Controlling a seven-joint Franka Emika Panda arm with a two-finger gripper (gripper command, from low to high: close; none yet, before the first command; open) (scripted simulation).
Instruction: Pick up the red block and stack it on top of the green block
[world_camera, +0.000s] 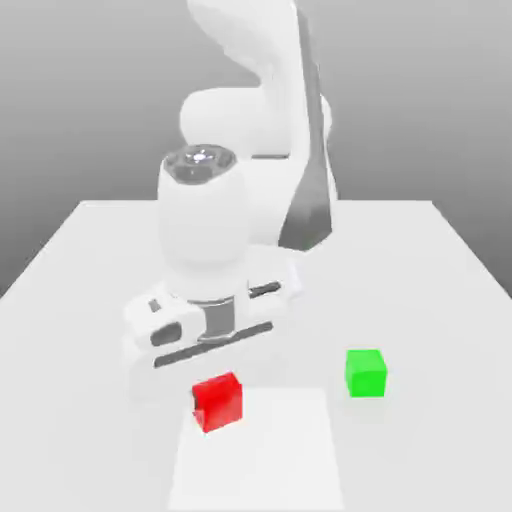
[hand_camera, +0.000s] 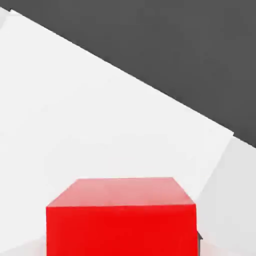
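Glossy red block (world_camera: 218, 401), 1 plain cube, pinched between the jaws, right of it the green block (world_camera: 366, 372).

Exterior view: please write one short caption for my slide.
Panda arm's gripper shut on the red block; green block apart on the white table.

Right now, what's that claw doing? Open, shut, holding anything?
Gripper: shut on the red block.

From the red block (world_camera: 217, 400), bare table (world_camera: 420, 260) lies open toward the green block (world_camera: 366, 372) at three o'clock. The arm (world_camera: 215, 250) crowds the space from nine to twelve o'clock.
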